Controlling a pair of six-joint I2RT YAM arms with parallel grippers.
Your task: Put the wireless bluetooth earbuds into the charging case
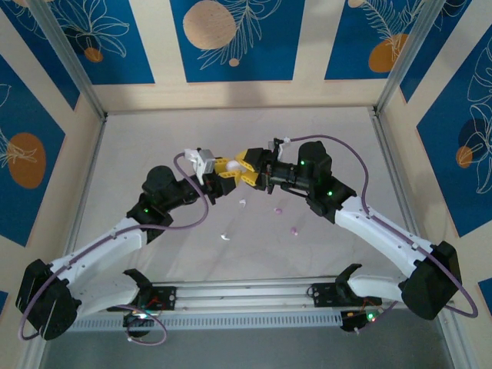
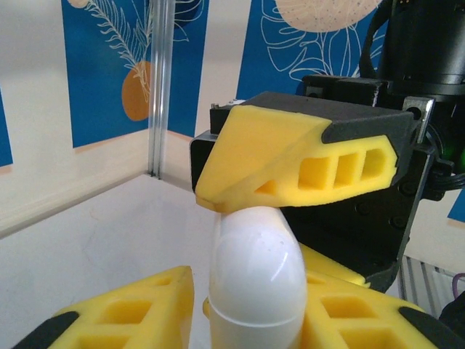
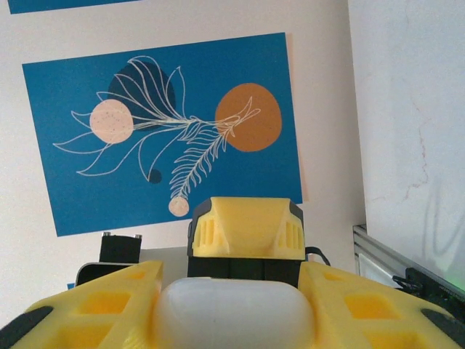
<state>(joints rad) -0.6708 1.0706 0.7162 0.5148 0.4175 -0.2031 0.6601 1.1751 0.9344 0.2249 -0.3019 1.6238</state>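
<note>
White charging case (image 1: 232,166) is held above the table (image 1: 154,138) at mid-workspace, between both pincers. It is glossy, smooth and pebble-shaped, with a thin seam line around it in the left wrist view.

Left gripper (image 2: 251,309) is closing on the case, yellow fingers (image 2: 138,313) flanking it. Right gripper (image 3: 232,294) is closed on the same case from the opposite side.

On the table just below them lie a white earbud (image 1: 243,203), a pink earbud (image 1: 278,209), a second pink earbud (image 1: 293,230) and a second white earbud (image 1: 224,237), all loose, apart from each other, too small for detail.
</note>
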